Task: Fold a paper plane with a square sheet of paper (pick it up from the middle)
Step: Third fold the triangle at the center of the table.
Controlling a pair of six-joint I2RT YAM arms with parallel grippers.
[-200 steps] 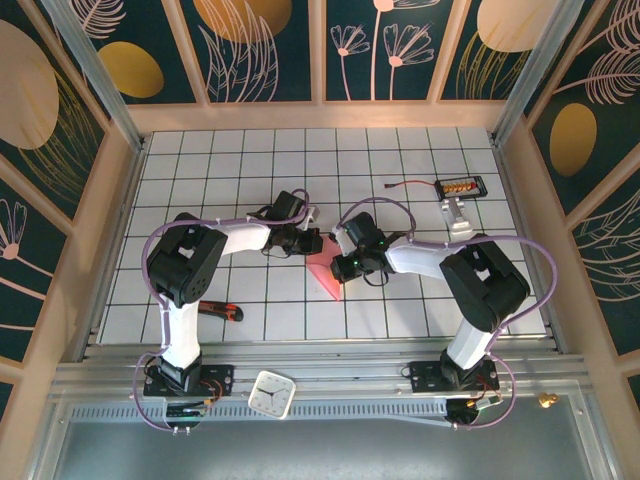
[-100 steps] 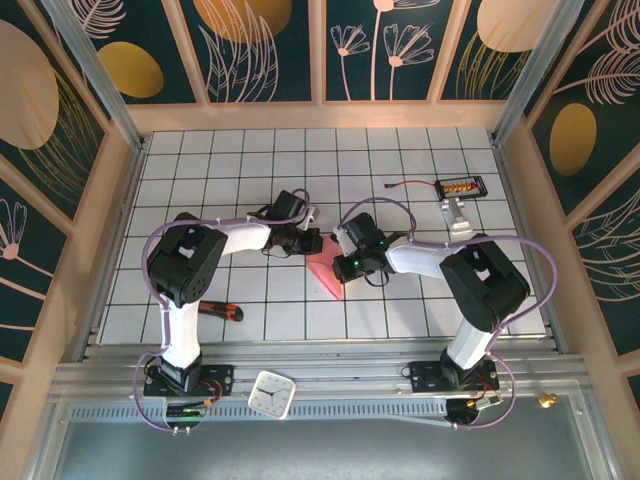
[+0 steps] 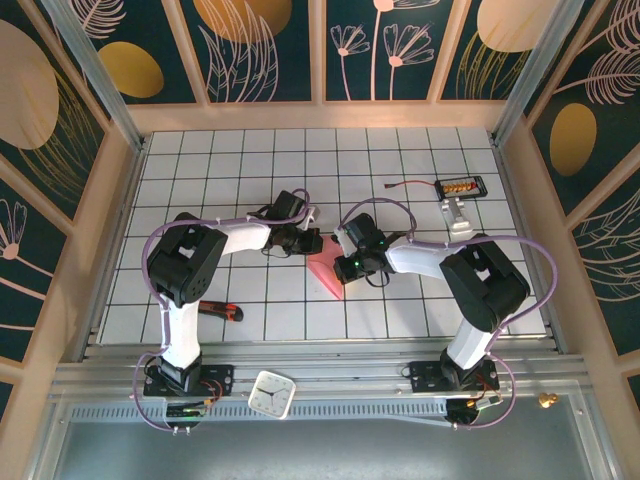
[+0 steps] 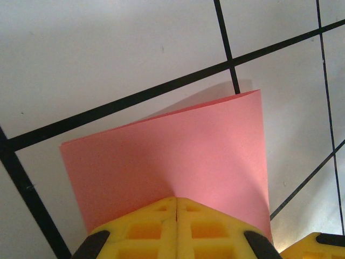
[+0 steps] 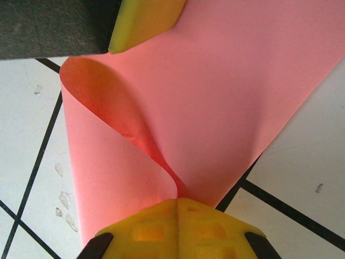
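Note:
The salmon-pink square sheet of paper (image 3: 327, 274) lies bent between both arms at the table's middle. My left gripper (image 3: 318, 243) is shut on one edge, yellow jaws pressed together over the paper (image 4: 178, 156). My right gripper (image 3: 340, 262) is shut on another edge, where the paper (image 5: 215, 91) curls into a loop beside the jaws. In the right wrist view a yellow fingertip (image 5: 143, 21) of the left gripper touches the sheet's far edge. The sheet is curved, with no sharp crease showing.
A red-handled black tool (image 3: 222, 310) lies by the left arm's base. A small white clock (image 3: 271, 393) sits on the front rail. A black holder with a red wire (image 3: 460, 187) and a white part stand at the back right.

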